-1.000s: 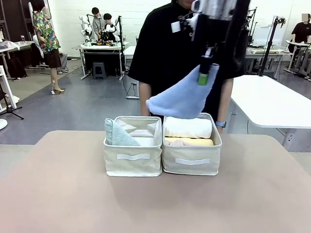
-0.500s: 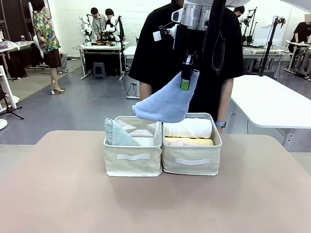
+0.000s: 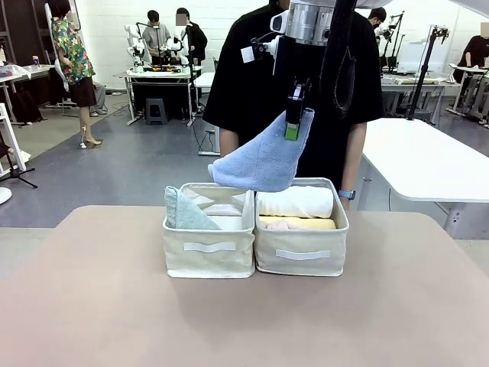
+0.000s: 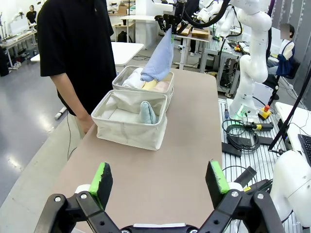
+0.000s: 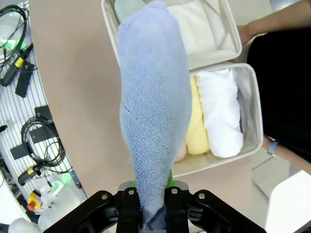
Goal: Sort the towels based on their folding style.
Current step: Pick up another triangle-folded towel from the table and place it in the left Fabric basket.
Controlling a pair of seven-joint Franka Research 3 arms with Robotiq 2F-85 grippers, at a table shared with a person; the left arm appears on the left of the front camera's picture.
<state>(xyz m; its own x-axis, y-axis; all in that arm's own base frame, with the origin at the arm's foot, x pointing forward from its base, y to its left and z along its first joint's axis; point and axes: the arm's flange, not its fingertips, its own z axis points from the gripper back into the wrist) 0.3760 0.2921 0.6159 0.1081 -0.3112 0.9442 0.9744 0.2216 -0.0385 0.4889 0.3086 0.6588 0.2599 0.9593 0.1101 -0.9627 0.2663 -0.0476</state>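
Note:
My right gripper [image 3: 293,116] is shut on the tip of a light blue cone-folded towel [image 3: 260,160], which hangs above the seam between two cream baskets. In the right wrist view this blue towel [image 5: 153,111] droops from the right gripper [image 5: 151,194] over both baskets. The left basket [image 3: 208,256] holds a pale grey-green cone towel [image 3: 183,210]. Inside the right basket [image 3: 302,260] lie a white roll [image 3: 294,201], a yellow roll [image 3: 299,222] and a pink one [image 3: 275,226]. My left gripper [image 4: 159,177] stands open far from the baskets, with nothing between its fingers.
A person in a black shirt [image 3: 252,84] stands right behind the baskets, one forearm with a watch [image 3: 348,195] hanging by the right basket. Bare brown tabletop [image 3: 244,321] spreads in front of and beside the baskets.
Over the last second my right gripper carried the blue towel leftward, from above the right basket to above the seam between the baskets. It has held nearly still for the last half second.

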